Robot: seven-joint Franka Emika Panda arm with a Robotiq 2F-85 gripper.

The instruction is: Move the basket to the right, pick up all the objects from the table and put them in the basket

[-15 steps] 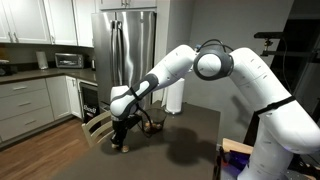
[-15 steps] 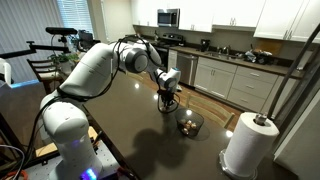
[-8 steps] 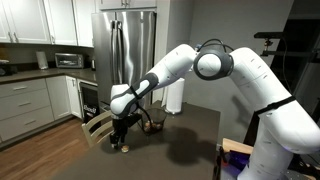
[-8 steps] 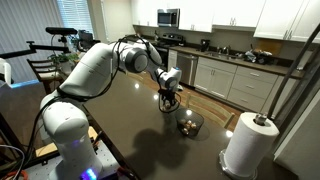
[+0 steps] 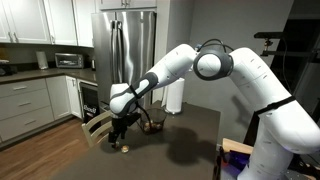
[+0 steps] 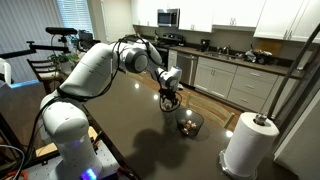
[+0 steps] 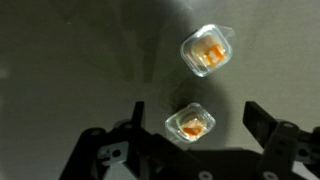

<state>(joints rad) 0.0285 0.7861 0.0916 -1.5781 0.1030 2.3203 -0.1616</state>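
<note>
Wrist view: two objects [image 7: 208, 50] on the dark bench [image 7: 60, 60], both pale, boxy, orange-centred; nearer one between the jaws, spread wide, gripping nothing. Exterior view: one dark mesh basket [image 6: 189, 123] on the bench just beside the jaws, perhaps with pieces inside; one white paper roll [image 6: 248, 143] nearby. Exterior view: one pale chair [image 5: 97, 128] at the bench edge.
</note>
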